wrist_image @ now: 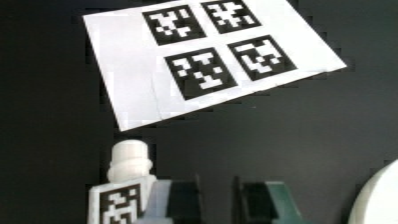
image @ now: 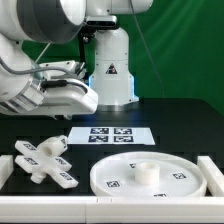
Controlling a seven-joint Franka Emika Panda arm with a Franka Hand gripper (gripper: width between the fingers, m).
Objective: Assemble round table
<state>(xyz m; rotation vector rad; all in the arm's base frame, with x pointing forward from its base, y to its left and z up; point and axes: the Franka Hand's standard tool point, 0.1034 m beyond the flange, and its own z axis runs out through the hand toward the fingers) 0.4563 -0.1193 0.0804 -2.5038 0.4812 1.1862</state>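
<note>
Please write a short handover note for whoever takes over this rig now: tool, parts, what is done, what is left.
Tool: shut, empty, above the table.
White plastic round rimmed disc: flat on the table; short white cylinder stands at its centre, fastening unclear.
White cross-shaped foot piece: loose, at the exterior view's left of the disc.
Left: mount the foot piece; whether the leg still needs mounting is unclear.

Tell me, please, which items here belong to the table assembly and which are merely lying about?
For the job: round disc, cross-shaped foot piece, cylindrical leg.
Just lying there: marker board.
</note>
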